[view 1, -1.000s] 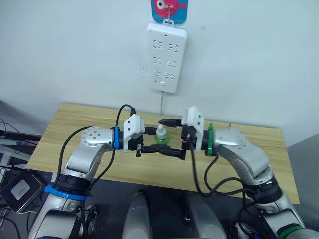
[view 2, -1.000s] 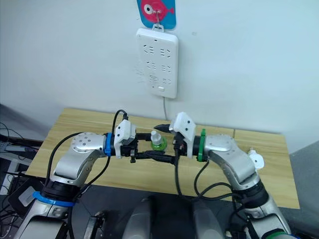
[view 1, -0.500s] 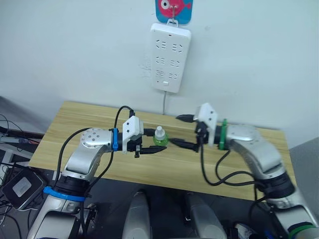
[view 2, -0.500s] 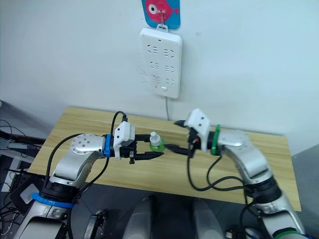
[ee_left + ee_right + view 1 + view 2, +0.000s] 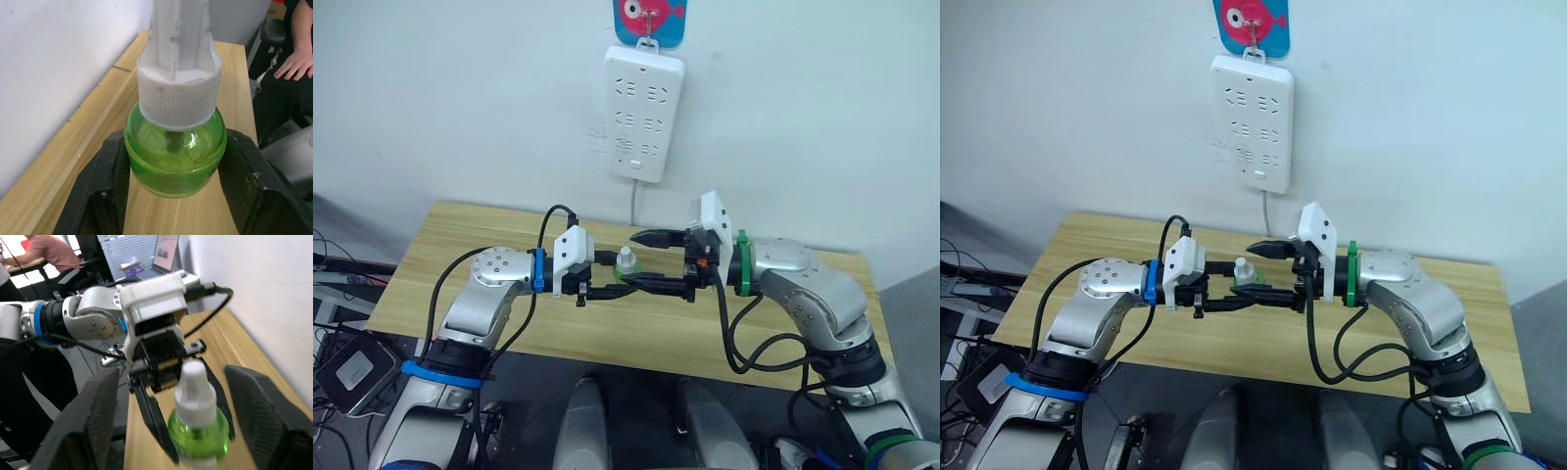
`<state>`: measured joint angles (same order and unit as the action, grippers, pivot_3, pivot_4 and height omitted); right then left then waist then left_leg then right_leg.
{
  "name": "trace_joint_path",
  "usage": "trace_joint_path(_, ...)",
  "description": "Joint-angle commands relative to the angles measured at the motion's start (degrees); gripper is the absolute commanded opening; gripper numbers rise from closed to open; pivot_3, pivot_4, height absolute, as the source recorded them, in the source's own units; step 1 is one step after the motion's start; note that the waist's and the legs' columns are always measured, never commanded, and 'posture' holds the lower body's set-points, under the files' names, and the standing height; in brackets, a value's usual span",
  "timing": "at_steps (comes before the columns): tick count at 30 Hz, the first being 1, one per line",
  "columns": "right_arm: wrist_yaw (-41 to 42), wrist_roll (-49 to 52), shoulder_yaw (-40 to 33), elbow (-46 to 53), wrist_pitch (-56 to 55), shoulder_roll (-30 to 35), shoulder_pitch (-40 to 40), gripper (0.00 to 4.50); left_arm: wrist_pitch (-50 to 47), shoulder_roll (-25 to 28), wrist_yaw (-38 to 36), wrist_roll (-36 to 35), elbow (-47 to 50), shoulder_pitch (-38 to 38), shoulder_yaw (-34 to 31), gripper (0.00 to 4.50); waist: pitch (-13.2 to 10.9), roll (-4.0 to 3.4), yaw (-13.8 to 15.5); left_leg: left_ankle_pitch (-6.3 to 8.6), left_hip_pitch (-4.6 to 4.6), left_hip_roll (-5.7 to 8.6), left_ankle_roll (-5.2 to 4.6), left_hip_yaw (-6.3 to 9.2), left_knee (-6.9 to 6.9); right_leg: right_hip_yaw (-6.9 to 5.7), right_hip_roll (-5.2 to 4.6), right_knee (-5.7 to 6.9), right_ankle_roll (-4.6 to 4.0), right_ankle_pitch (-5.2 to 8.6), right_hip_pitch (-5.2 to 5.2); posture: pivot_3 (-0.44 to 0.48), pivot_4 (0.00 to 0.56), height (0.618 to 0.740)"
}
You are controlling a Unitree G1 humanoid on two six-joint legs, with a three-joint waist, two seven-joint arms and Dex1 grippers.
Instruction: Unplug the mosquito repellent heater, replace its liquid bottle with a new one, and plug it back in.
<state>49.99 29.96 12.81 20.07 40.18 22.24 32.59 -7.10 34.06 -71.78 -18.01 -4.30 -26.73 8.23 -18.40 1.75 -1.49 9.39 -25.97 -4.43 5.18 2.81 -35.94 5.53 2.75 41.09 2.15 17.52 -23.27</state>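
A liquid bottle [image 5: 626, 266] with a green body and white cap [image 5: 177, 93] hangs above the wooden table [image 5: 460, 245]. My left gripper [image 5: 613, 277] is shut on its green body [image 5: 175, 152], one black finger [image 5: 98, 196] pressed against each side. From the right, my right gripper [image 5: 632, 260] stands open, one finger above the bottle and one below, apart from it. In the right wrist view the bottle [image 5: 198, 428] sits between the two wide-spread fingers [image 5: 98, 416]. The mosquito repellent heater is hidden from view.
A long white power strip [image 5: 644, 116] hangs on the wall behind the table, under a blue plaque with a pink fish [image 5: 651, 20], its cable dropping to the table. A person's hand [image 5: 296, 63] shows beyond the table's end. People sit at desks in the background [image 5: 44, 249].
Half a second ago my right gripper had drawn back to the right of the bottle. It has since moved left again, and its open fingers bracket the bottle. The left gripper kept its hold.
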Motion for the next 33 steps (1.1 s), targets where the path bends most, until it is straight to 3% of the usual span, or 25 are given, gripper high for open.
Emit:
trace_joint_path(1,-0.6,-1.4,1.2,-0.4,-2.2,-1.2,0.9,3.54,0.7,0.1,-0.3,-0.4,1.7,0.2,-0.4,2.19,0.0,0.0,0.0,0.0,0.0,0.0,0.0,0.0,0.0,0.0,0.0,0.0,0.0,0.0,0.0,0.044,0.258,0.74)
trace_joint_path(5,-1.0,-3.2,2.3,-2.6,-3.9,-2.5,1.7,3.54,0.5,-0.1,0.0,-0.3,1.9,0.3,-0.4,2.19,0.0,0.0,-0.1,0.0,0.0,-0.01,0.0,0.0,0.0,0.0,0.01,0.0,0.0,0.0,-0.01,0.05,0.257,0.74)
trace_joint_path(8,-0.9,-4.6,2.8,-4.1,-5.9,-3.1,2.1,2.93,0.7,-0.3,0.2,-0.2,2.2,0.4,-0.3,2.19,0.0,0.0,0.0,0.0,0.0,-0.02,0.0,0.0,0.0,0.0,0.01,0.0,0.0,0.0,-0.01,0.054,0.259,0.74)
trace_joint_path(15,-0.6,-3.8,2.4,-3.9,-6.1,-3.5,2.0,0.34,0.7,-0.1,0.5,-0.2,3.2,1.3,-0.4,2.19,0.0,0.0,0.0,0.0,0.0,-0.02,0.0,0.01,0.03,0.0,0.01,0.0,0.0,0.0,-0.01,0.058,0.262,0.74)
trace_joint_path(16,-0.5,-3.6,2.4,-3.7,-6.1,-3.4,1.9,0.2,0.6,-0.1,0.6,-0.2,3.3,1.4,-0.4,2.19,0.0,0.0,0.0,0.0,0.0,-0.02,0.0,0.01,0.03,0.0,0.01,0.0,0.0,0.0,-0.01,0.06,0.262,0.74)
trace_joint_path(21,-4.5,9.1,-5.7,2.9,4.2,-5.7,5.2,0.21,-0.1,0.4,0.8,-0.5,4.4,2.4,-0.7,2.19,0.0,-0.01,0.0,0.0,-0.01,-0.02,0.0,0.0,0.02,0.01,0.01,0.0,0.0,0.0,-0.01,0.072,0.269,0.74)
trace_joint_path(24,-13.1,14.1,-14.0,3.7,9.7,-6.1,8.6,0.21,-0.1,1.3,1.2,-0.5,4.4,3.6,-1.6,2.19,0.0,-0.01,-0.1,0.0,0.0,-0.05,0.0,0.01,0.03,0.0,0.01,0.02,-0.02,-0.01,-0.01,0.073,0.272,0.74)
trace_joint_path(27,-18.1,9.0,-16.7,2.9,7.4,-3.6,5.8,0.21,-0.1,1.8,1.9,-0.5,4.2,4.4,-2.3,2.19,0.0,-0.02,0.3,0.0,0.0,-0.04,0.0,0.02,0.06,-0.01,0.01,-0.01,0.0,0.0,-0.01,0.066,0.276,0.74)
trace_joint_path(30,-23.2,-7.4,-11.2,-2.0,-6.1,0.0,-2.9,0.21,-0.9,1.8,3.0,-0.9,5.3,5.3,-2.9,2.19,0.0,-0.01,1.0,0.01,-0.01,0.03,0.0,0.01,0.16,0.0,-0.02,-0.14,0.0,0.02,-0.01,0.058,0.279,0.74)
trace_joint_path(33,-27.5,-17.3,-7.6,-9.0,-18.3,-0.7,-9.4,0.21,-1.9,1.8,3.6,-1.1,6.6,5.8,-2.9,2.19,0.0,-0.02,1.1,0.01,-0.07,0.06,-0.01,-0.13,0.22,0.12,-0.06,-0.19,0.01,0.03,-0.13,0.057,0.283,0.74)
